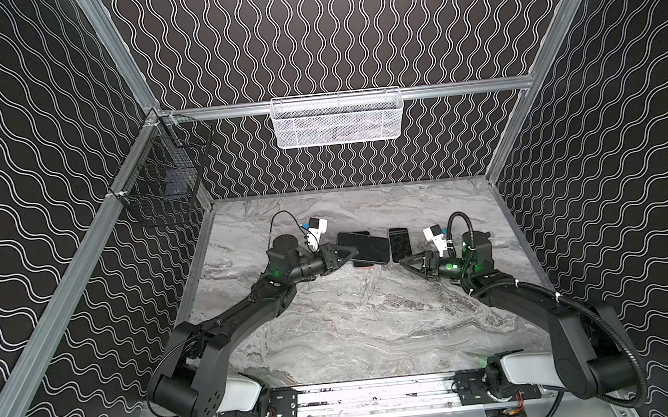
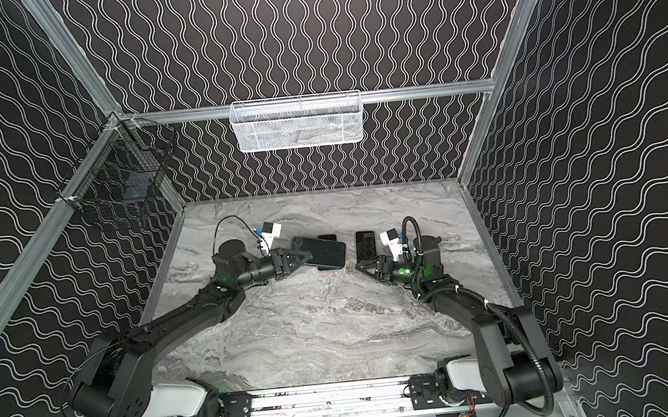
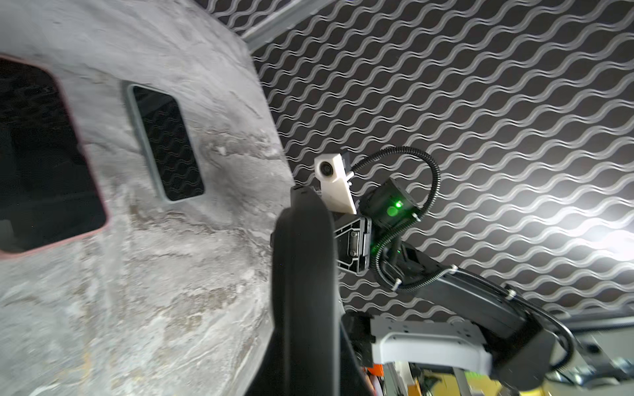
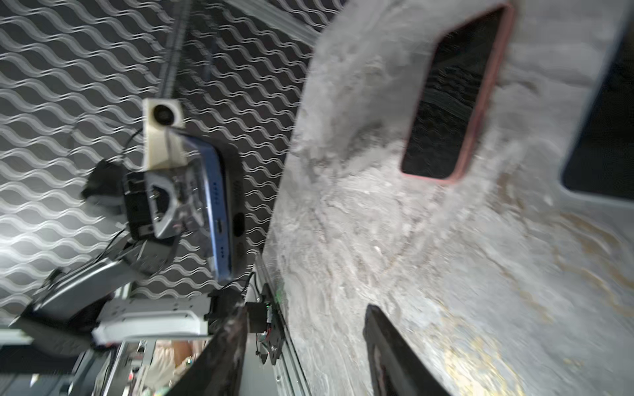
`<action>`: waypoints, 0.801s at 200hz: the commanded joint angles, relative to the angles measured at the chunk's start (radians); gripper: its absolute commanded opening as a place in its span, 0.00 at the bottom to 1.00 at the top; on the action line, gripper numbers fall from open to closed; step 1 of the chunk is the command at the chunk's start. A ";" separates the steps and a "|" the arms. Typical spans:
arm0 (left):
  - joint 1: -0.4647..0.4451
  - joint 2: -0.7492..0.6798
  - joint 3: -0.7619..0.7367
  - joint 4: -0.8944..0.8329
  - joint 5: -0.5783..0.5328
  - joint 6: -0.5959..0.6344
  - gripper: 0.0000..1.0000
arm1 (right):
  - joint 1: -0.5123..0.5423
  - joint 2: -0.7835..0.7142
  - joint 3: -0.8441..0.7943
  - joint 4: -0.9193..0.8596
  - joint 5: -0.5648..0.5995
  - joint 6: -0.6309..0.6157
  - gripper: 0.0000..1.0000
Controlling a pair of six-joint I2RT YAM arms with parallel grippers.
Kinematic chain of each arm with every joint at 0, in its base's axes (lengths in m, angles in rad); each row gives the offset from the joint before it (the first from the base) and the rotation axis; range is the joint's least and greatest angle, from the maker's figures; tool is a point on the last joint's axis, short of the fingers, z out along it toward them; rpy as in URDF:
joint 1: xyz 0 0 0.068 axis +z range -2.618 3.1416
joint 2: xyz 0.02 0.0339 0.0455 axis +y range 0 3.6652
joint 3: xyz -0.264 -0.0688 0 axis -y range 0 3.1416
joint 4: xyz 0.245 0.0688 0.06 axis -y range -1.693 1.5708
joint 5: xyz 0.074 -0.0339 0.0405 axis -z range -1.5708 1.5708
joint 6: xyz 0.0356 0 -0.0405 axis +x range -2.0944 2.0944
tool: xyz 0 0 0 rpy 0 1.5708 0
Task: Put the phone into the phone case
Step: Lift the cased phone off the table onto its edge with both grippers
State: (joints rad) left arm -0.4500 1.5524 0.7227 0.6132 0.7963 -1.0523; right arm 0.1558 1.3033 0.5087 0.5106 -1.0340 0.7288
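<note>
The left gripper (image 1: 344, 254) is pinching one end of the blue phone (image 4: 221, 212) together with the black phone case (image 4: 236, 178) under it, holding them above a pink-edged phone (image 4: 449, 99) on the far middle of the table (image 1: 355, 320). The right gripper (image 1: 407, 266) is standing spread and empty, near a grey-edged phone (image 1: 399, 245) on the right.

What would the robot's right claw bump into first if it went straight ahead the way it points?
Probably the right gripper would meet the free end of the blue phone held by the left gripper, or the pink-edged phone lying beneath it; height is unclear.
</note>
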 commanded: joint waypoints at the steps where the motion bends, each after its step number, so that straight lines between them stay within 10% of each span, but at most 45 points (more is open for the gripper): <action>1: 0.002 0.010 0.016 0.088 0.066 -0.063 0.00 | -0.001 -0.031 -0.009 0.183 -0.102 0.075 0.60; 78: -0.041 0.097 -0.005 0.361 0.044 -0.249 0.00 | 0.008 0.062 -0.038 0.597 -0.132 0.341 0.74; 160: -0.061 0.125 -0.011 0.391 0.023 -0.272 0.00 | 0.021 0.204 -0.064 1.018 -0.109 0.617 0.34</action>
State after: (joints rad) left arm -0.5064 1.6714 0.6991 0.9264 0.8330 -1.3121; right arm 0.1711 1.4834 0.4446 1.3369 -1.1534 1.2503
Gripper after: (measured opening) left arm 0.122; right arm 0.369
